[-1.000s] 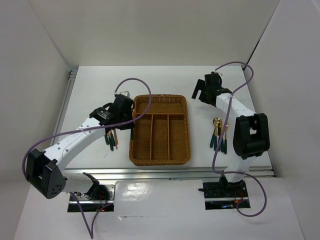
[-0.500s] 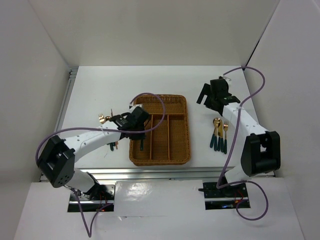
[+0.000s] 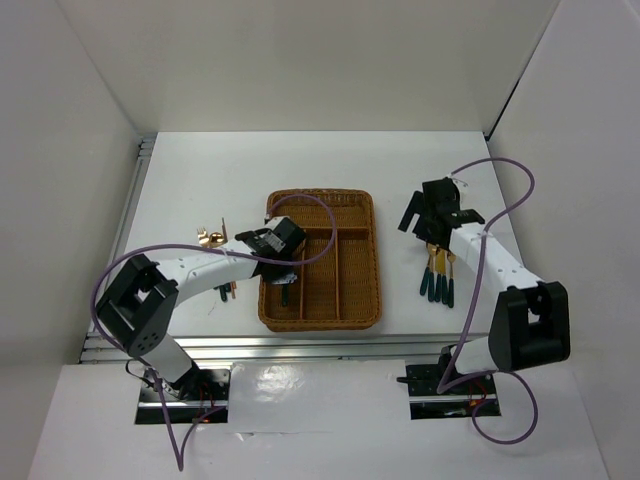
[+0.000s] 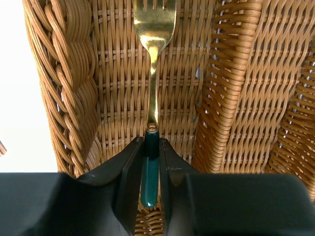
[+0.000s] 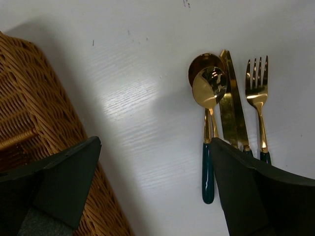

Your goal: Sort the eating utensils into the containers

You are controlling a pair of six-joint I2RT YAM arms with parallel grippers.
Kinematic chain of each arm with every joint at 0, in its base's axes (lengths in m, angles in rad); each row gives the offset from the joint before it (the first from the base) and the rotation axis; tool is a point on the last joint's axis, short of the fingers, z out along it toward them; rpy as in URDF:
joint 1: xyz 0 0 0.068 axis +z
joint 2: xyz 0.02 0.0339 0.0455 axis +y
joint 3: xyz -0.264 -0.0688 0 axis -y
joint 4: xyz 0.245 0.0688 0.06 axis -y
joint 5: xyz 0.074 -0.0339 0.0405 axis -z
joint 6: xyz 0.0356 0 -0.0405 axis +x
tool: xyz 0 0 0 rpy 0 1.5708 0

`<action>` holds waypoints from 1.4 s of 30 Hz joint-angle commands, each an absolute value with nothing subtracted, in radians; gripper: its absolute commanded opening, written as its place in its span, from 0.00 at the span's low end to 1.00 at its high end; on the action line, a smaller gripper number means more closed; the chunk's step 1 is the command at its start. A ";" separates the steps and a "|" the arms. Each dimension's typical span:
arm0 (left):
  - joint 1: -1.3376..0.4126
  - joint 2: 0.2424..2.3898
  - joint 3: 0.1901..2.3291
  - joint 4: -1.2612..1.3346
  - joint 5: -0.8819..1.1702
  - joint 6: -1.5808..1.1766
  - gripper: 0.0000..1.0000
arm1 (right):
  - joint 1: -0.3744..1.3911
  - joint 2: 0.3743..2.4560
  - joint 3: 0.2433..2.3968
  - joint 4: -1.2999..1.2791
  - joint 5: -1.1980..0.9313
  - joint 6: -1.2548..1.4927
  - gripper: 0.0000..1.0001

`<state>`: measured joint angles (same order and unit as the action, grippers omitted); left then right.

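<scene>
Left pincer [image 4: 150, 156] brought fork [image 4: 154, 29] into tray [image 4: 69, 98] slot; right pincer [image 5: 155, 177] neared table cutlery [image 5: 231, 108].

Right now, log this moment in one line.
left tool: shut on fork, in left slot of tray | right tool: open, above spoon on table | stage: fork not yet released

The woven tray [image 4: 231, 98] is tan-brown, the fork [image 4: 154, 29] has a gold head and dark green handle, and the table [image 5: 147, 98] is white.
</scene>
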<state>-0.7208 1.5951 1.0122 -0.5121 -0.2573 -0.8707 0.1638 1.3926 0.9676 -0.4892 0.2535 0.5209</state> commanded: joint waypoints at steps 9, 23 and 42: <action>-0.721 1.603 1.071 -0.518 -0.264 -0.836 0.52 | 0.170 1.301 0.890 -0.580 0.261 0.603 0.96; -0.502 1.346 1.076 -0.554 -0.183 -0.738 0.78 | 0.161 1.301 0.845 -0.537 0.187 0.626 0.87; 0.005 1.319 0.769 -0.433 -0.143 -0.692 0.67 | 0.161 1.485 0.968 -0.476 0.176 0.568 0.86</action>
<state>-0.0044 1.2987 0.7750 -0.4980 -0.1757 -0.7284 0.1635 1.4723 0.9154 -0.5087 0.1711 0.5827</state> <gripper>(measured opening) 0.672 0.862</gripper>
